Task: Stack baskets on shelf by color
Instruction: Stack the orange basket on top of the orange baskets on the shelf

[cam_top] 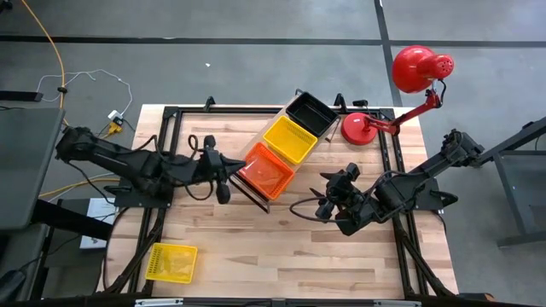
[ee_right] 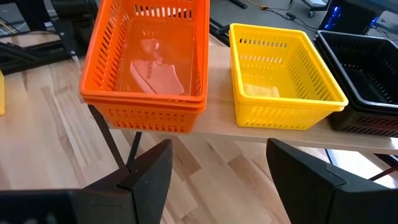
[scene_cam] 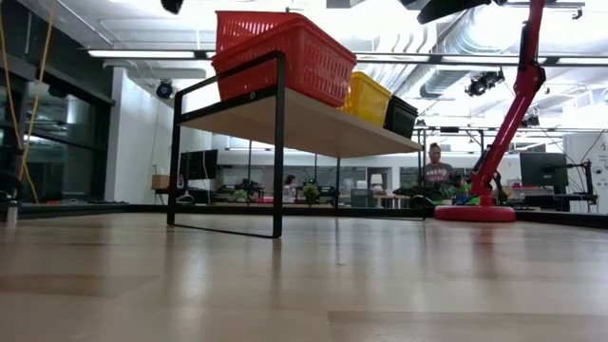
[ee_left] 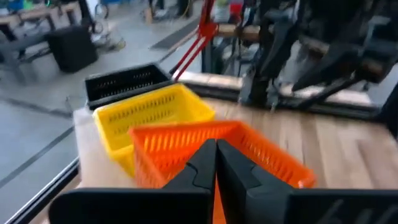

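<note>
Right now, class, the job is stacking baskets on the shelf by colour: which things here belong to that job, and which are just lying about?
Belongs to the job:
- orange baskets, stacked on the shelf
- yellow basket on the shelf
- black basket on the shelf
- loose yellow basket on the table
- left claw, shut
- right claw, open

Just lying about:
- red lamp

Orange [cam_top: 266, 170], yellow [cam_top: 290, 139], black baskets [cam_top: 311, 113] on shelf [scene_cam: 313, 128]; yellow basket [cam_top: 171, 262] on tabletop.
</note>
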Controlling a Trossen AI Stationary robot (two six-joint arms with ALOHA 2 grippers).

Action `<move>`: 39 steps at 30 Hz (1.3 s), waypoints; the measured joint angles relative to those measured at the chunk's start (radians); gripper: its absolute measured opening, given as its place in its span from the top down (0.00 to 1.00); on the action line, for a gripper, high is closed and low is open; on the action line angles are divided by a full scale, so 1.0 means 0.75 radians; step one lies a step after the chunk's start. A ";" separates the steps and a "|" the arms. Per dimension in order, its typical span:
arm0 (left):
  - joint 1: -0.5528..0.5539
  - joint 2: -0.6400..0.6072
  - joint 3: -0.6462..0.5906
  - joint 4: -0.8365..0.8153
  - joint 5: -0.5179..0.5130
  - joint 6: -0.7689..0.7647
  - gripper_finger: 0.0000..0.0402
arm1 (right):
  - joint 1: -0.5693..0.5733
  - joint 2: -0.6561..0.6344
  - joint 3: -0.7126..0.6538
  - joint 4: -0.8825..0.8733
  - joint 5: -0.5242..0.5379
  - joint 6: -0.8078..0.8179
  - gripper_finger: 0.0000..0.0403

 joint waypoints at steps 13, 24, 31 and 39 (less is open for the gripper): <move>0.291 0.002 -0.173 0.354 0.378 0.143 1.00 | 0.000 0.000 0.000 0.005 0.000 0.000 0.39; 0.412 0.007 -0.174 0.274 0.549 0.177 1.00 | 0.000 0.000 0.000 0.011 -0.001 0.004 0.39; 0.467 0.007 -0.174 0.130 0.546 0.190 1.00 | 0.000 0.000 0.000 0.014 0.000 0.010 0.39; 0.439 -0.058 -0.174 0.122 0.605 0.259 1.00 | -0.001 0.000 0.000 0.032 0.006 0.010 0.39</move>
